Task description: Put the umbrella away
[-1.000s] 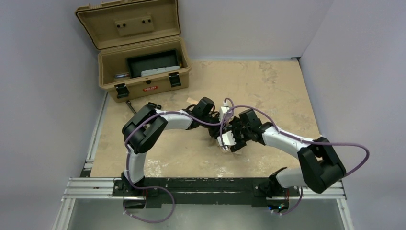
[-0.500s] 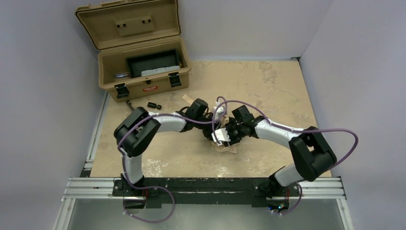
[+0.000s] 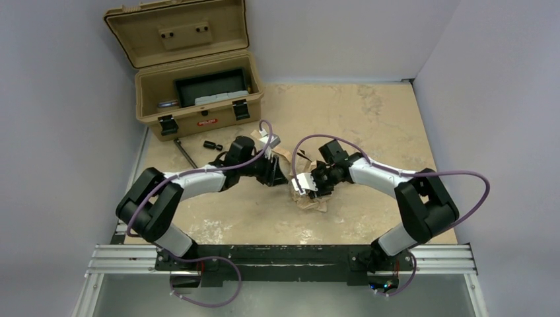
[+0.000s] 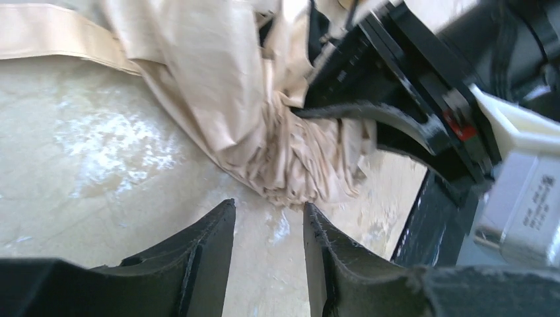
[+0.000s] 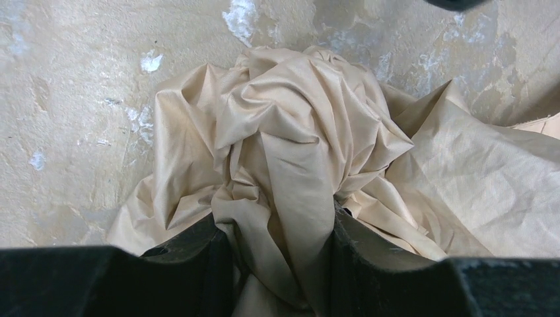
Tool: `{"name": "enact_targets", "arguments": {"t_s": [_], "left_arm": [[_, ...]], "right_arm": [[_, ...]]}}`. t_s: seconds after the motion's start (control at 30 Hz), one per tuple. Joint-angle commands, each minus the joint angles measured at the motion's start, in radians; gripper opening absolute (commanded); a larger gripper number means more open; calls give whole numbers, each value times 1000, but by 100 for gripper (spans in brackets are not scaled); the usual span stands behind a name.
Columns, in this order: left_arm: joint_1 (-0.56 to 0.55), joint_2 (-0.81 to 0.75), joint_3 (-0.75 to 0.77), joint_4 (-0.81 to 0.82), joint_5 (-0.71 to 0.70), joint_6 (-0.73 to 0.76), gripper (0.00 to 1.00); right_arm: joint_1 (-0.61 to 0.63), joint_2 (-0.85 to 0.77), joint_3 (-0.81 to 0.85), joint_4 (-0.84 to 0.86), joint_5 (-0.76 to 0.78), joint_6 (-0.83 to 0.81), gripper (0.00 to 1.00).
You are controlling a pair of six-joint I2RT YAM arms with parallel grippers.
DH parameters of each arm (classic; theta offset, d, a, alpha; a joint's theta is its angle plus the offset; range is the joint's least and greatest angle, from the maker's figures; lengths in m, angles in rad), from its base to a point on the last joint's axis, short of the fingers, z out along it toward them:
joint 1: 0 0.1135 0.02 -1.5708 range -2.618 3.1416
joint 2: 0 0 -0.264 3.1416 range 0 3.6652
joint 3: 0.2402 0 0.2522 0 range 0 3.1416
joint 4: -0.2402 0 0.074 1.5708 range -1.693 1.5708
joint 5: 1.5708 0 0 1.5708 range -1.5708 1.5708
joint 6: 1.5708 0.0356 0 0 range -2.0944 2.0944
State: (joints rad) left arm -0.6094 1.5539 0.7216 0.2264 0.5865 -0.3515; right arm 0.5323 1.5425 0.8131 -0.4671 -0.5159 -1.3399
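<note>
The umbrella (image 3: 315, 204) lies as a crumpled beige fabric bundle on the table's middle. In the right wrist view its folds (image 5: 290, 132) fill the frame, and my right gripper (image 5: 277, 221) is shut on a thick fold of the fabric. From above, the right gripper (image 3: 309, 190) sits right on top of the bundle. My left gripper (image 4: 267, 208) stands open just short of the fabric's edge (image 4: 290, 172), with only bare table between its fingers. Seen from above, the left gripper (image 3: 276, 175) is just left of the bundle. The handle and strap are hidden.
An open tan hard case (image 3: 198, 99) with a dark tray inside stands at the back left. A small black cylinder (image 3: 212, 145) and a thin dark rod (image 3: 185, 152) lie in front of it. Grey walls close in on the left, the right and the back.
The left gripper has let go of the fabric, opened, and drawn back to the left. The right gripper has closed on a fold of the umbrella.
</note>
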Motion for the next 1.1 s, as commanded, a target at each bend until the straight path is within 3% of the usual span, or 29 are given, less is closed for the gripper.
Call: {"name": "enact_targets", "arguments": {"t_s": [0.0, 0.1, 0.3, 0.5, 0.67, 0.93, 1.07], "left_arm": [[26, 39, 40, 100, -74, -161, 40], [25, 120, 84, 194, -71, -244, 38], [24, 269, 263, 209, -58, -305, 34], [-1, 432, 439, -72, -43, -244, 23], [-47, 502, 437, -177, 1, -214, 0], [-166, 566, 450, -294, 101, -180, 0], [-230, 577, 433, -274, 180, -213, 0]], "right_arm": [[-13, 18, -18, -136, 32, -4, 10], [-13, 17, -21, -127, 29, -4, 10], [-11, 25, -16, -119, 27, 6, 10], [-11, 20, -9, -102, 33, 32, 10], [-11, 4, -9, -51, 42, 64, 9], [-11, -59, -9, 62, 61, 136, 10], [-11, -107, 1, 88, 54, 167, 10]]}}
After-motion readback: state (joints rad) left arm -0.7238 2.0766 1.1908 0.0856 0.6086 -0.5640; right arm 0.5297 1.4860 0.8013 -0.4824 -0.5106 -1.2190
